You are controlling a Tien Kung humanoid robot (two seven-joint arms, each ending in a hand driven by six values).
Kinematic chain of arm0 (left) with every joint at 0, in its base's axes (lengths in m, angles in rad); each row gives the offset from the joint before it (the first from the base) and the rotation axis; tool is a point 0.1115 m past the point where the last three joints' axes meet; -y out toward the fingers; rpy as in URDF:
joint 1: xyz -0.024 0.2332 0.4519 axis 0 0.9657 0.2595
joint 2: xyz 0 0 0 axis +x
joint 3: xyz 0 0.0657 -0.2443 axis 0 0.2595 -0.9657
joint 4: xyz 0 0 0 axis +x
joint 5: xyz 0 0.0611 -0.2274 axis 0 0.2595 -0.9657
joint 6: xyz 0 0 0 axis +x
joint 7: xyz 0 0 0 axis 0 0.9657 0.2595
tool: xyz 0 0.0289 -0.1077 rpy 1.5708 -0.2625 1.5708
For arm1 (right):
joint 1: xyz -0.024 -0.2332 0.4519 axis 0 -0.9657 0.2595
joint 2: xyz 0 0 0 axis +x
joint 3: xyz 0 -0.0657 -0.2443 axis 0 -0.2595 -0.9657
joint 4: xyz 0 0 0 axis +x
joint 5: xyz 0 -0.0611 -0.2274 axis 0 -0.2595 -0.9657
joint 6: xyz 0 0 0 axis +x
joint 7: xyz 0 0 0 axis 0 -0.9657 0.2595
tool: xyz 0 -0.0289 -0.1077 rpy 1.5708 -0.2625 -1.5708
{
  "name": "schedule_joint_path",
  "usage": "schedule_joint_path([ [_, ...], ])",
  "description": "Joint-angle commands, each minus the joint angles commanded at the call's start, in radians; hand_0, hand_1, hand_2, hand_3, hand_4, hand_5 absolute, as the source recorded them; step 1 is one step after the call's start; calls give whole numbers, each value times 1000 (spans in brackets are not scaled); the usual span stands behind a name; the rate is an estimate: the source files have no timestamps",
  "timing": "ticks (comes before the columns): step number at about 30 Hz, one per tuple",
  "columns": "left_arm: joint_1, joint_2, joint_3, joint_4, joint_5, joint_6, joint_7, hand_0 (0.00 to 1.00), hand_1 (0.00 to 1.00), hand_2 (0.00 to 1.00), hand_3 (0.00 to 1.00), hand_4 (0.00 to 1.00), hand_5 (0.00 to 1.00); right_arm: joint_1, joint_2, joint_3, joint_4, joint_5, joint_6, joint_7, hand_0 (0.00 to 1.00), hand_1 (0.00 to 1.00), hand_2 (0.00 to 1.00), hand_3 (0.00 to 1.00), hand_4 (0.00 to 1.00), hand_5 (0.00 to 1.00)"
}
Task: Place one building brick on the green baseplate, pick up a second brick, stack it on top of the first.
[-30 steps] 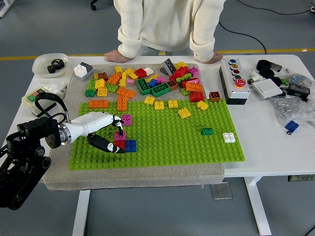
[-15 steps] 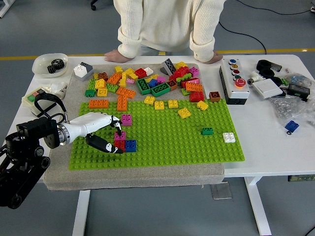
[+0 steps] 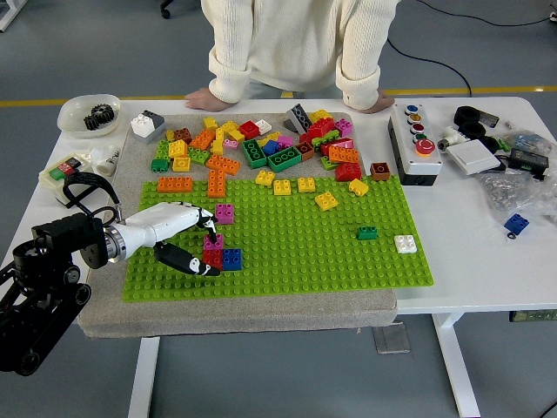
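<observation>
Left hand [image 3: 193, 237] is open with a fingertip on a magenta brick [image 3: 212, 241], seating it atop a red brick [image 3: 211, 257] on the green baseplate [image 3: 348, 261], a blue brick [image 3: 231, 258] sitting just beside the red. Stacking step looks nearly done; next move is probably calling for a firm downward press, then moving away without tipping the stack. Loose brick pile [image 3: 261, 148] is lying beyond the baseplate's far edge. No legible writing showing anywhere.

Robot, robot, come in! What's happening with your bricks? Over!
Left hand open, fingertip on magenta brick, seated atop red brick on green baseplate. Right hand out of view. Blue brick touching the stack; nothing blocking.
</observation>
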Motion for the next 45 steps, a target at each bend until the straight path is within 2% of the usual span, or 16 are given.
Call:
schedule_joint_path([
  [8,0,0,-5,-5,0,-12,6,934,769,893,599,998,622,1,-1,0,0,2,0,-1,742,643,715,595,830,414],
  [13,-8,3,-53,-46,0,-3,8,934,769,893,599,998,622,1,-2,3,0,1,0,-2,742,643,715,595,830,414],
  [14,-11,3,-63,-56,0,-3,10,927,750,850,600,998,618,1,-2,3,0,0,0,-2,742,642,715,594,830,415],
  [16,-18,2,-84,-72,0,-4,14,927,750,850,600,998,618,1,-2,3,0,1,0,-2,742,642,715,594,830,415],
  [19,-32,-3,-111,-86,0,-6,24,927,750,850,600,998,618,2,-2,1,0,3,1,-2,742,642,715,594,830,415],
  [20,-34,-4,-115,-87,0,-7,26,905,722,824,605,998,614,2,-2,1,0,3,1,-2,741,642,715,594,830,415],
  [25,-58,-24,-126,-80,0,7,70,905,722,824,605,998,614,3,-2,3,0,2,1,-3,741,642,715,594,830,415],
  [26,-62,-30,-125,-76,0,9,79,818,682,750,596,998,521,3,-2,3,0,3,1,-3,741,644,715,594,830,417],
  [31,-74,-57,-138,-53,0,28,114,818,682,750,596,998,521,3,-3,3,0,4,1,-3,741,644,715,594,830,417],
  [32,-75,-61,-142,-51,0,30,118,692,616,696,605,998,381,3,-3,3,0,4,2,-3,741,643,715,592,829,416],
  [37,-78,-84,-167,-46,0,29,138,692,616,696,605,998,381,3,-4,5,0,3,2,-4,741,643,715,592,829,416],
  [38,-78,-89,-171,-46,0,24,145,630,588,685,724,998,198,4,-4,5,0,3,2,-4,741,643,715,592,829,416],
  [43,-80,-108,-171,-50,0,7,166,630,588,685,724,998,198,5,-4,1,0,1,3,-4,741,643,715,592,829,416],
  [44,-81,-110,-170,-50,0,5,168,588,567,671,761,998,2,5,-4,1,0,1,4,-4,741,643,715,593,829,416],
  [45,-82,-116,-169,-49,0,3,172,588,567,671,761,998,2,4,-4,1,0,-1,4,-5,741,643,715,593,829,416],
])
